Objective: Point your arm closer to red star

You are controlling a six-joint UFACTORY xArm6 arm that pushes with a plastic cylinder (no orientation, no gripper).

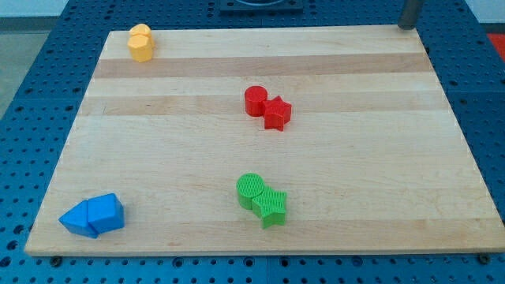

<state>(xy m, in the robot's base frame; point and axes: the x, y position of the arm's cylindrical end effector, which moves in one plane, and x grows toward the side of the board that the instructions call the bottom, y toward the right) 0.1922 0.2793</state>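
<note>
The red star lies a little right of the board's middle, touching a red cylinder on its upper left. A grey rod comes in at the view's top right, and my tip sits at the board's far right top corner. It is far from the red star, up and to the right of it, and touches no block.
A green cylinder and a green star touch near the bottom middle. Two blue blocks sit together at the bottom left. Two yellow blocks stand at the top left. The wooden board rests on a blue pegboard.
</note>
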